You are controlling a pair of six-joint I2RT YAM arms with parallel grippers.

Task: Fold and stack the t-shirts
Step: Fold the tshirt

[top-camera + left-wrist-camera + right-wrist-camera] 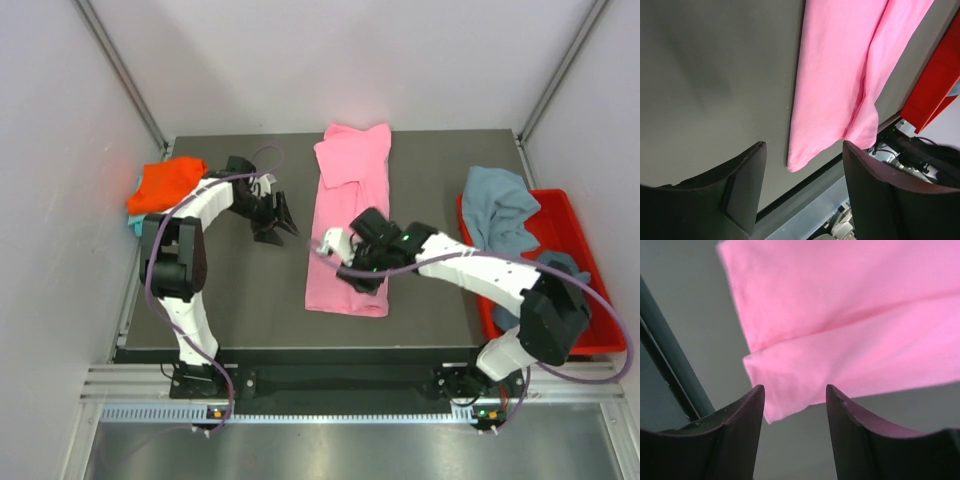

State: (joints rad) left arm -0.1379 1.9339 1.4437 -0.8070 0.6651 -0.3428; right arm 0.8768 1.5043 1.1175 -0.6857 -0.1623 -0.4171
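Observation:
A large pink t-shirt (350, 215), folded into a long strip, lies down the middle of the table (240, 300). My right gripper (358, 272) hovers over its near end, open, with nothing between the fingers. In the right wrist view the pink t-shirt's (850, 315) near corner sits just ahead of the right gripper (795, 390). My left gripper (275, 225) stands open over bare table left of the strip. The left wrist view shows the left gripper (804, 147) empty, with the pink t-shirt (840, 75) beyond. An orange t-shirt (165, 185) lies at the far left on a teal one (135, 225).
A red bin (590, 330) stands off the table's right edge, with a grey-blue t-shirt (500, 210) draped over its rim and a darker one (560, 268) inside. The red bin (935, 85) also shows in the left wrist view. White walls enclose three sides.

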